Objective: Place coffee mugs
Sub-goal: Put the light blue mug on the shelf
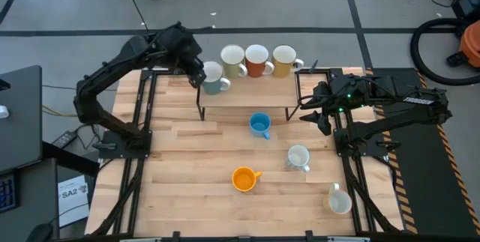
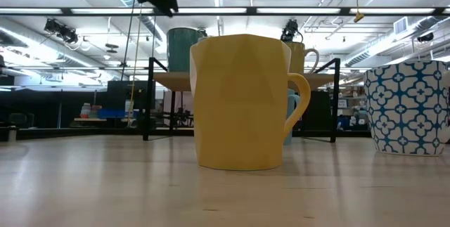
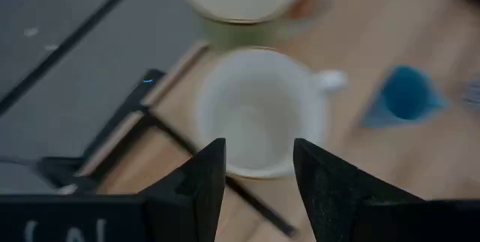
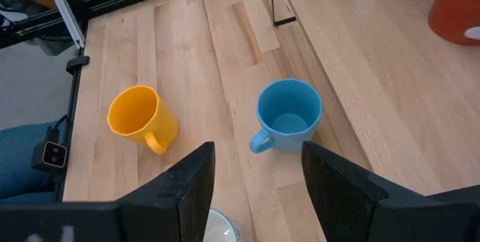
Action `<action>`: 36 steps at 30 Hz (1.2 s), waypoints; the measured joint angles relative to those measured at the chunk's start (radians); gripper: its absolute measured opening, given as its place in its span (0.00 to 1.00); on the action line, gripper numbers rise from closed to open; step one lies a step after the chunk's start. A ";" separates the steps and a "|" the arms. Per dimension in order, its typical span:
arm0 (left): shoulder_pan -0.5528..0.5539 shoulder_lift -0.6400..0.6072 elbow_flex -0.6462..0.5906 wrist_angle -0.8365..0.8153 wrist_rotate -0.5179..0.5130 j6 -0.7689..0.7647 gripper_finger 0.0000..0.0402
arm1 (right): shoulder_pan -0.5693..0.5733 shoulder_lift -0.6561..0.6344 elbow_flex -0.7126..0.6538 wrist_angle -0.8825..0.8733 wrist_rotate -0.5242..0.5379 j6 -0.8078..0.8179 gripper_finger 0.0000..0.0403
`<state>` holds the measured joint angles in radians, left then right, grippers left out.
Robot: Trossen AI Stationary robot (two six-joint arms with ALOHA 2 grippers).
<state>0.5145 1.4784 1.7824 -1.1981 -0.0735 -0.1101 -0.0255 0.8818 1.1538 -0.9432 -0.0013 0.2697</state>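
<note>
Four mugs stand in a row on the raised wooden shelf (image 1: pixel 247 92) at the far edge of the tabletop (image 1: pixel 187 167), a pale butcher-block surface of glued planks. At the shelf's left end sits a grey-blue mug (image 1: pixel 213 79) with a white, glossy inside, its handle pointing toward the right side. Next along are a pale green mug (image 1: pixel 232 61), a red-orange mug (image 1: pixel 257 60) and a yellow mug (image 1: pixel 283 60) whose handle points right. All are round, smooth ceramic and upright.

The left gripper (image 1: pixel 196 75) hangs just over the grey-blue mug's left rim, its dark fingers parted a little with nothing between them; from its wrist the mug's open mouth (image 3: pixel 259 111) lies right below.

On the tabletop, just in front of the shelf, stands a blue mug (image 1: pixel 259 124), handle toward the near edge. Nearer and to the right is a white mug (image 1: pixel 298 156). An orange mug (image 1: pixel 243 178), faceted on its sides, stands toward the near edge with its handle pointing right. Another pale mug (image 1: pixel 339 199) sits by the near right corner.

The right gripper (image 1: pixel 313 111) waits above the shelf's right end, fingers partly open and empty.
</note>
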 joint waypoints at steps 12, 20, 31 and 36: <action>-0.375 -0.006 -0.070 0.010 -0.010 -0.124 0.41 | 0.000 0.000 0.000 0.000 0.000 0.000 0.51; -0.480 -0.005 -0.227 0.137 -0.132 -0.176 0.41 | 0.000 0.000 0.000 0.000 0.000 0.000 0.51; -0.431 -0.004 -0.386 0.314 -0.224 -0.158 0.41 | 0.000 0.000 0.000 0.000 0.000 0.000 0.51; -0.373 -0.004 -0.391 0.321 -0.266 -0.156 0.41 | 0.000 0.000 0.000 0.000 0.000 0.000 0.51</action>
<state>0.1411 1.4746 1.3918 -0.8776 -0.3397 -0.2657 -0.0256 0.8814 1.1538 -0.9434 -0.0010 0.2697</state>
